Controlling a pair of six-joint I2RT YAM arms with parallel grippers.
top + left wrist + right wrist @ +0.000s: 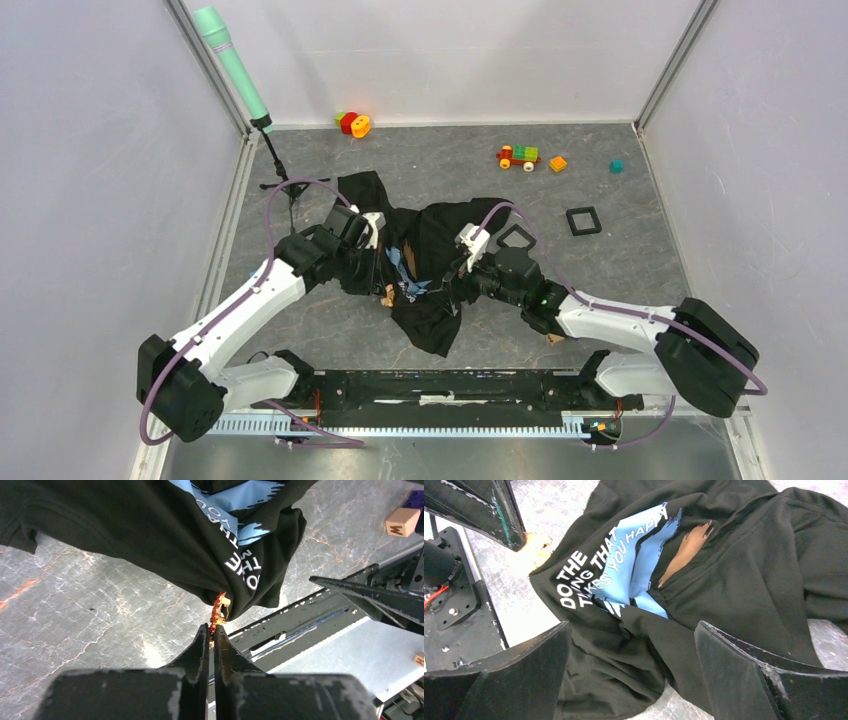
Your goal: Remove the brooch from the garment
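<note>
The garment [435, 250] is a crumpled black T-shirt with a light-blue print, lying mid-table. The brooch [387, 295] is a tiny orange-cream pin at its near-left fold. In the left wrist view my left gripper [210, 630] is shut on the lower end of the brooch [218, 609], which still hangs from the garment [150, 530]. My left gripper [381, 283] comes in from the left. My right gripper [632, 630] is open, its jaws straddling a fold of the garment [724, 570]. The brooch [538, 544] shows at the top left there. My right gripper [462, 283] sits on the shirt's right side.
A mint-green microphone on a stand [232, 65] leans at the back left. Ring toys [354, 124], a toy train [518, 156], an orange cube [557, 163] and a teal cube [616, 166] lie at the back. Two black square frames [583, 220] lie right of the shirt. A wooden block [402, 521] lies near the right arm.
</note>
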